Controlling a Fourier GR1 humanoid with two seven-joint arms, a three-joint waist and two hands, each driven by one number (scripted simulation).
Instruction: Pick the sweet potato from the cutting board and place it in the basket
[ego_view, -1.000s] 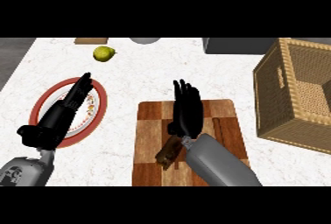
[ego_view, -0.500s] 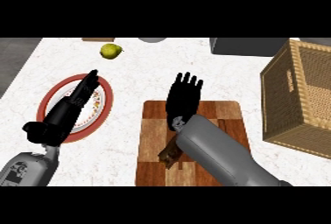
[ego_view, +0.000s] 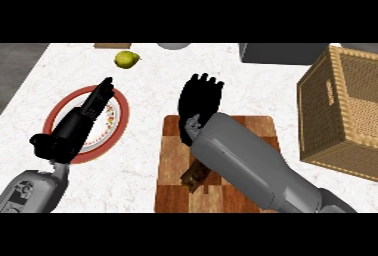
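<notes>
1. Sweet potato (ego_view: 196, 176) is seen at the near end of the cutting board (ego_view: 171, 170), partly hidden under the right forearm. Not picked.
2. Right hand (ego_view: 201, 97) is extended past the potato, over the board's far edge; fingers straight and spread, nothing grasped.
3. Left hand (ego_view: 87, 114) is laid out flat over the plate (ego_view: 118, 120), fingers straight, holding nothing.
4. Basket (ego_view: 317, 115) is well apart at right; no potato can be seen in it.
5. Progress is judged as near zero: grasp, lift, carry and release are all left. The hand would need to be brought back toward the potato first.
6. Count: one sweet potato, one board, one plate, one basket, one pear (ego_view: 127, 59) at the far side.
</notes>
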